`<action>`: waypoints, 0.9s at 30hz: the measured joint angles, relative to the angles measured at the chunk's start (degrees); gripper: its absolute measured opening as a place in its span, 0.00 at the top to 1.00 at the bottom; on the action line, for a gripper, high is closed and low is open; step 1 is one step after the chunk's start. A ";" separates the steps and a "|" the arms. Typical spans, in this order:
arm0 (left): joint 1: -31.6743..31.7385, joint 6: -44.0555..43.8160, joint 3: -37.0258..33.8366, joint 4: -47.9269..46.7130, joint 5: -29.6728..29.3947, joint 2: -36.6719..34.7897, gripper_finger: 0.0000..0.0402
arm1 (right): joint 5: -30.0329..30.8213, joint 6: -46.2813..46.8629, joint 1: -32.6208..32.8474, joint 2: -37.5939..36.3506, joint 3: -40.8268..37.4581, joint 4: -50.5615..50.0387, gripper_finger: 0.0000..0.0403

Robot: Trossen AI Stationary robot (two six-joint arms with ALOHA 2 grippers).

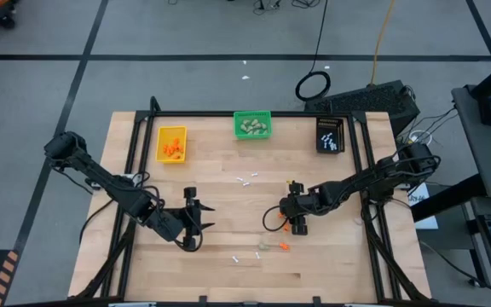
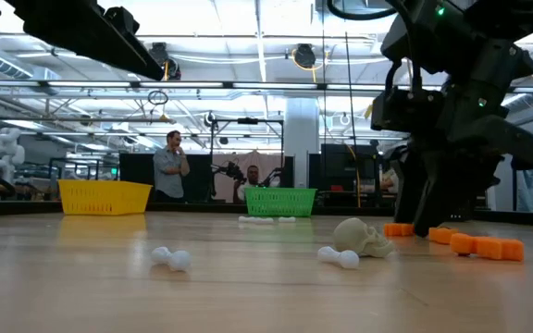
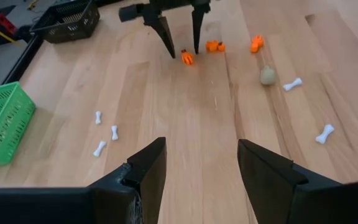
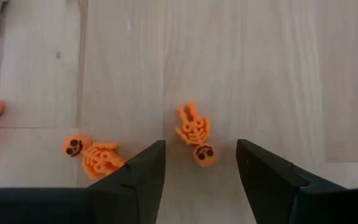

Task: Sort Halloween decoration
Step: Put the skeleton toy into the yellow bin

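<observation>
**Orange skeleton (image 4: 196, 134) between right fingers, not gripped**

Right gripper (image 4: 201, 163) low over surface (image 1: 228, 213), fingers apart, skeleton lying flat in the gap, touching neither. Second orange skeleton (image 4: 92, 154) just outside one finger. Left gripper (image 3: 201, 163) spread open, empty, well apart; white bones (image 3: 104, 134) ahead.

No text, label, brand, number or sign can be read anywhere on the table, the bins, the arms or the room behind.
</observation>
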 joint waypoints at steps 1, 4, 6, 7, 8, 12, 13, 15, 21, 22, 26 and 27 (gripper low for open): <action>0.00 0.16 0.00 0.00 0.02 0.04 0.52 | 0.03 0.06 -0.06 -0.02 0.00 -0.03 0.55; 0.00 1.02 0.00 0.56 0.02 0.02 0.52 | -0.05 0.19 -0.12 0.00 0.00 -0.22 0.56; 0.00 1.03 0.00 0.57 0.02 0.02 0.52 | -0.05 0.19 -0.12 0.00 0.00 -0.21 0.59; 0.00 1.05 0.00 0.67 0.02 0.02 0.52 | -0.07 0.24 -0.12 0.03 0.00 -0.24 0.61; 0.00 1.07 0.00 0.90 0.02 0.02 0.52 | -0.08 0.29 -0.12 0.32 0.01 -0.14 0.63; 0.00 1.40 0.00 1.39 0.02 0.02 0.52 | -0.23 0.39 -0.10 1.00 0.11 0.19 0.74; 0.00 1.49 0.00 1.65 0.03 0.02 0.52 | -0.23 0.37 -0.10 1.05 0.13 0.20 0.77; 0.00 1.51 0.00 1.68 0.03 0.00 0.52 | -0.15 0.30 -0.10 1.07 0.13 0.27 0.83; 0.00 2.43 0.00 1.71 0.04 0.00 0.52 | -0.03 -0.01 -0.10 1.09 0.11 0.38 0.95; 0.00 2.49 0.00 1.74 0.04 0.00 0.52 | -0.04 -0.01 -0.10 1.09 0.13 0.37 0.96; 0.00 2.49 0.00 1.75 0.04 0.00 0.52 | -0.03 -0.03 -0.08 1.05 0.13 0.32 0.97; 0.00 2.49 0.00 1.75 0.04 0.00 0.52 | -0.03 -0.01 -0.08 1.05 0.13 0.31 0.97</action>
